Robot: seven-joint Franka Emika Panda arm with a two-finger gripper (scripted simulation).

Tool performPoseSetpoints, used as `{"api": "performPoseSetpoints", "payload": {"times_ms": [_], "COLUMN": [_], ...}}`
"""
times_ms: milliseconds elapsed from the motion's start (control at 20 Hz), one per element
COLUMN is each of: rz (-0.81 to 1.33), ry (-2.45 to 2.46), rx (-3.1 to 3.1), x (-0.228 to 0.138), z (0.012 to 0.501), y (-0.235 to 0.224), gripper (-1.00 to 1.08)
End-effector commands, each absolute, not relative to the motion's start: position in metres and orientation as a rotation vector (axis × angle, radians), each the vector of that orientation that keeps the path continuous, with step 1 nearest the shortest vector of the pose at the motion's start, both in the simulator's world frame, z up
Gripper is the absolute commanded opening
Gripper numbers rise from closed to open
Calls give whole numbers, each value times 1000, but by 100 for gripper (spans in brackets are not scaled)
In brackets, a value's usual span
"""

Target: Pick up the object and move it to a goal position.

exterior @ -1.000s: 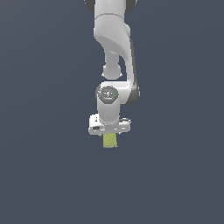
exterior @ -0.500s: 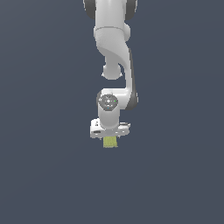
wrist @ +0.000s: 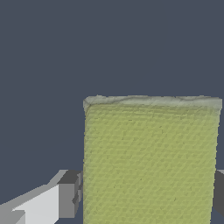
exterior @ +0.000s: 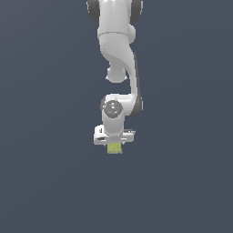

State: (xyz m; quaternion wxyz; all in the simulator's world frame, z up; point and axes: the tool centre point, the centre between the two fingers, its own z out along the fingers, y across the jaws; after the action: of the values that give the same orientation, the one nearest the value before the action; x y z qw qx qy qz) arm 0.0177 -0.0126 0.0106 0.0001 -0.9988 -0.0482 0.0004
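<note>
The white Panda arm reaches straight down the middle of the exterior view, its wrist joint just above the tool. The tool points down over a plain dark grey-blue surface. Directly beneath the tool's white crossbar, the yellow-green block pokes out below, much narrower than the crossbar above it.

In the wrist view, one grey finger pad presses against one side of the block, which fills the space between the fingers; its face is faintly mottled with a paler far edge. The second pad meets the opposite side, at the frame's edge. The tool is thus open wide around the block, gripping it between both pads. Whether the block rests on the surface or is lifted off it cannot be told.
</note>
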Motion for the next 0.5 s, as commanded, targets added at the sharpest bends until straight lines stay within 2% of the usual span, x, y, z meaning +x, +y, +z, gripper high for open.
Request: {"api": "performPoseSetpoints", "payload": {"times_ms": [0, 450], "rz": [0, 1], "ry": [-153, -151], "rx": [-3138, -3138], "x": [18, 17], "z": [10, 15], "y": [-12, -11], "gripper": [-100, -100]}}
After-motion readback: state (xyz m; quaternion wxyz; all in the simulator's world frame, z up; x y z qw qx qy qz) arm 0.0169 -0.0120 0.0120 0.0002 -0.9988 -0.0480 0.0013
